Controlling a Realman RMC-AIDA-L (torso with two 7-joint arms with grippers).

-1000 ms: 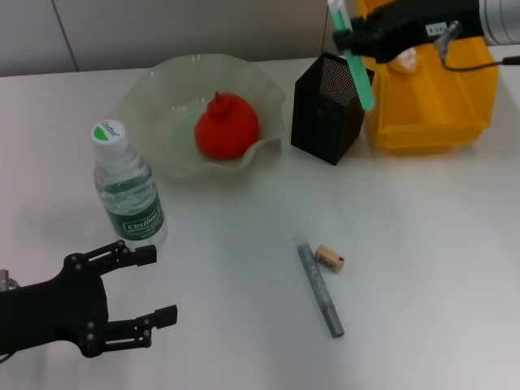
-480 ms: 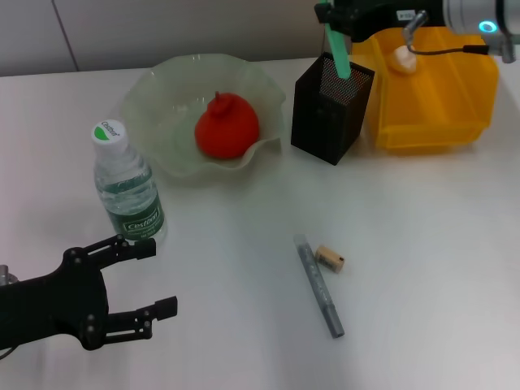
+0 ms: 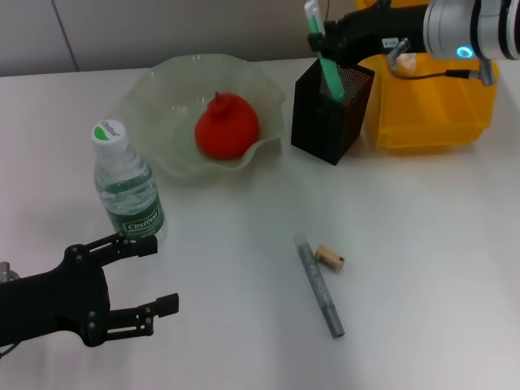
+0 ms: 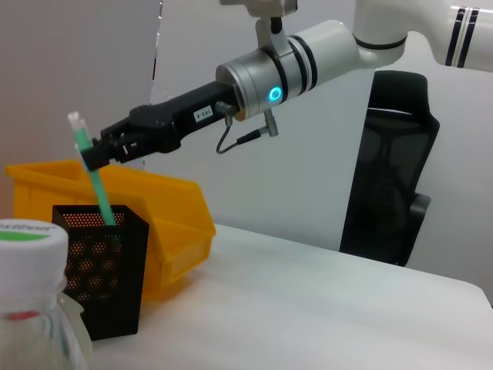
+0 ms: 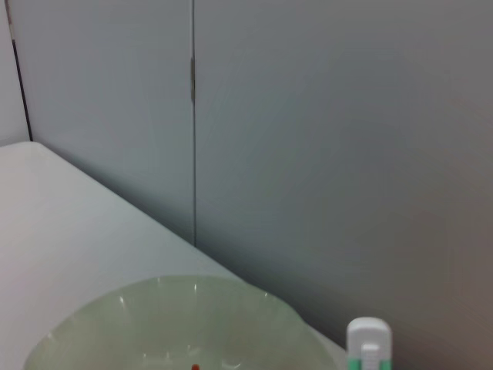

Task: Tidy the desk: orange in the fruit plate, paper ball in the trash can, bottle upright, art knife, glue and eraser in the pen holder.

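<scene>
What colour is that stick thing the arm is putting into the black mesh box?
Green with a white tip; the stick, held by the right gripper, shows best in the left wrist view.

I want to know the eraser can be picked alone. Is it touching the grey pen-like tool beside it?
Apart. The head view shows a narrow strip of white desk between the eraser and the grey tool.

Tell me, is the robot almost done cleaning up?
Partly. The orange sits in the fruit plate and the bottle stands upright. The right claw holds a green stick in the pen holder. The eraser and a grey pen-like tool lie on the desk.
</scene>
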